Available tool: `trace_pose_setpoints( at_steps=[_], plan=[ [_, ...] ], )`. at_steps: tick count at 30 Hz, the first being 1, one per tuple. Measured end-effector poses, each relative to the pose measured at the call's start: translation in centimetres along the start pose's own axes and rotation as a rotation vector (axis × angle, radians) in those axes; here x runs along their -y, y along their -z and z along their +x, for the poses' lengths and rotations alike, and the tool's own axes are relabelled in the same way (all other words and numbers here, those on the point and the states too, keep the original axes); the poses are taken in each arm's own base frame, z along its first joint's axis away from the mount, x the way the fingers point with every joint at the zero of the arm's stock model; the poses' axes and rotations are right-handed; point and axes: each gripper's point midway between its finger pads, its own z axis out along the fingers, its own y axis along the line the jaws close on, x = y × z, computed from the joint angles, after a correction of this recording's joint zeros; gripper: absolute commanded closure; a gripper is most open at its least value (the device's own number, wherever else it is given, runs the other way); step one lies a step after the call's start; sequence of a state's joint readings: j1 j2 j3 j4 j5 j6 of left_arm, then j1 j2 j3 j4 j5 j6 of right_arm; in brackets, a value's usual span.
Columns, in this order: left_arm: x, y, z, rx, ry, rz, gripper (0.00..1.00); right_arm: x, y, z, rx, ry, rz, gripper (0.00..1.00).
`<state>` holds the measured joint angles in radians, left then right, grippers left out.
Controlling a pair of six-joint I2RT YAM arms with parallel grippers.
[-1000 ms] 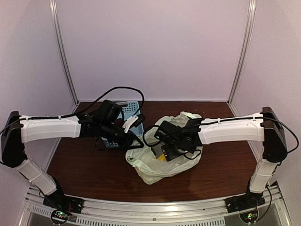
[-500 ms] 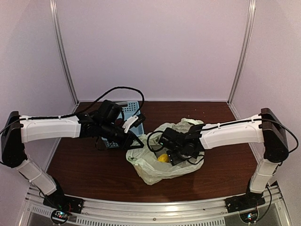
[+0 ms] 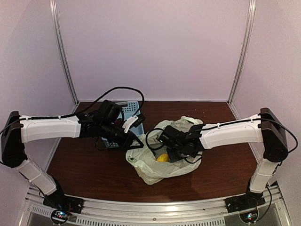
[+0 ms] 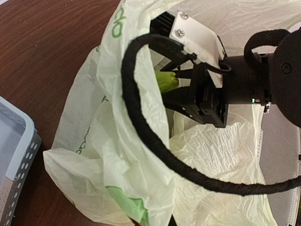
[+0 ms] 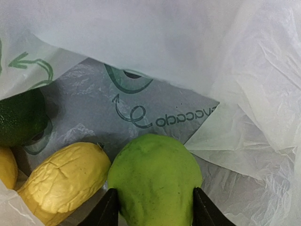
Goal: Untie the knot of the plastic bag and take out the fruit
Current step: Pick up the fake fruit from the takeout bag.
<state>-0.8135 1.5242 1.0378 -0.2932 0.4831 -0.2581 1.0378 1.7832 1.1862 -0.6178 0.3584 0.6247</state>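
Note:
The plastic bag (image 3: 151, 172) lies open on the table's middle; no knot shows. My left gripper (image 3: 135, 142) is shut on the bag's left rim and holds it up; its fingers are hidden under plastic in the left wrist view. My right gripper (image 3: 166, 150) reaches into the bag's mouth. In the right wrist view its fingers (image 5: 106, 211) press both sides of a light green fruit (image 5: 155, 179). A yellow fruit (image 5: 66, 181) lies to its left, with a dark green fruit (image 5: 21, 117) and a second yellow one (image 5: 5, 167) beyond. The left wrist view shows the right gripper (image 4: 175, 85) on the green fruit (image 4: 167, 81).
A light blue perforated basket (image 3: 126, 113) stands behind the left gripper, its corner in the left wrist view (image 4: 16, 160). The right arm's black cable (image 4: 141, 127) loops across the bag's mouth. The brown table (image 3: 84, 165) is walled at the back and sides.
My right gripper has moved down, deeper into the bag. The left gripper has held the bag's rim in the same place.

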Motion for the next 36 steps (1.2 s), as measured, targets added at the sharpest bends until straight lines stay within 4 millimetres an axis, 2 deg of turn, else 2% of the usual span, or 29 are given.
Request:
trace_pose_setpoints(
  at_steps=[6,12,23,28,31,34,36],
  plan=[
    [0.0,0.0,0.0,0.0,0.0,-0.002,1.0,-0.2,0.4,-0.6,0.021,0.003,-0.02,0.58],
    [-0.1,0.0,0.0,0.001,0.0,-0.008,1.0,-1.0,1.9,-1.7,0.07,0.037,-0.062,0.58],
    [-0.1,0.0,0.0,0.001,0.0,-0.009,1.0,-5.5,6.7,-3.0,0.215,0.156,-0.205,0.58],
    [-0.3,0.0,0.0,0.002,0.0,-0.016,0.99,-5.7,9.9,-4.1,0.293,0.143,-0.267,0.56],
    [-0.6,0.1,-0.1,0.007,-0.001,-0.039,0.8,-5.2,11.8,-5.3,0.342,0.114,-0.295,0.56],
    [-0.8,0.7,-0.7,0.03,-0.016,-0.068,0.54,-4.7,13.4,-6.2,0.383,0.089,-0.315,0.56],
    [-0.7,1.4,-1.3,0.058,-0.031,-0.083,0.42,-4.7,14.2,-6.8,0.401,0.077,-0.325,0.56]
  ],
)
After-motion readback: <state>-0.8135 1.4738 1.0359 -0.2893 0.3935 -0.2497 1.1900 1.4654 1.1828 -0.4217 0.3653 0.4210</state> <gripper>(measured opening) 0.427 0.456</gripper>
